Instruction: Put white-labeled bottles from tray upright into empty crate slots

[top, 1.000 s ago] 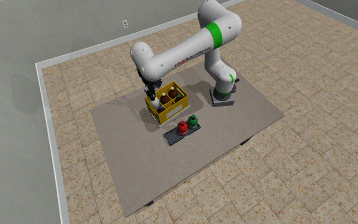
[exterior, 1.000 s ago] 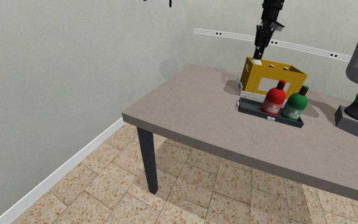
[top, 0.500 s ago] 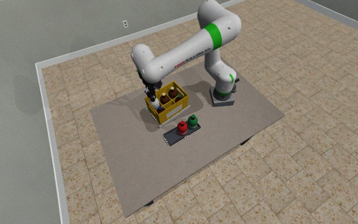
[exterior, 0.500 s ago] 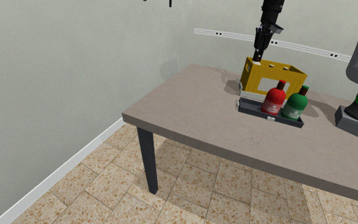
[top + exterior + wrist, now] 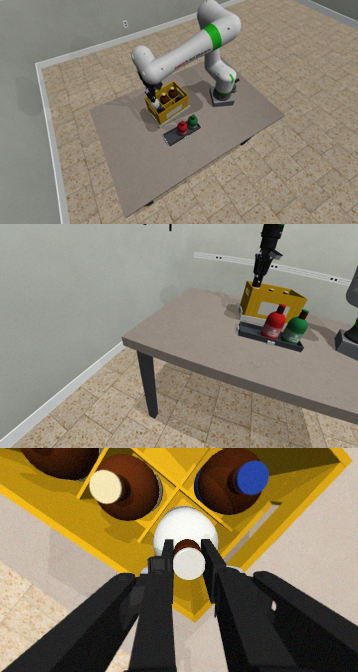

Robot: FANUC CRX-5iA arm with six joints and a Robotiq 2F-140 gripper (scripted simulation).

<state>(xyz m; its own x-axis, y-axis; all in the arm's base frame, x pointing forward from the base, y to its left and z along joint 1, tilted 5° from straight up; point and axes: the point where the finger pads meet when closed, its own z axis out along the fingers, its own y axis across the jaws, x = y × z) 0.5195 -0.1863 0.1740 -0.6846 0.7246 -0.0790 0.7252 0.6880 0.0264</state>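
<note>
My gripper (image 5: 187, 552) (image 5: 150, 96) (image 5: 256, 282) is shut on the neck of the white bottle (image 5: 185, 528) (image 5: 155, 104). The bottle stands upright, lowered into a corner slot of the yellow crate (image 5: 172, 114) (image 5: 251, 299) (image 5: 50, 518). In the exterior view the bottle is hidden behind the crate wall. Brown bottles fill other slots: one with a cream cap (image 5: 125, 490) (image 5: 164, 98), one with a blue cap (image 5: 235, 480) (image 5: 160, 109), and another at the back (image 5: 172, 92). A red bottle (image 5: 182, 127) (image 5: 274, 323) and a green bottle (image 5: 192, 121) (image 5: 295, 329) stand on the dark tray (image 5: 170, 139) (image 5: 246, 331).
The crate and the tray sit side by side on the grey table (image 5: 142, 164) (image 5: 196, 333). The robot base (image 5: 222, 98) stands behind and to the right of the crate. The table's front edge is far from both.
</note>
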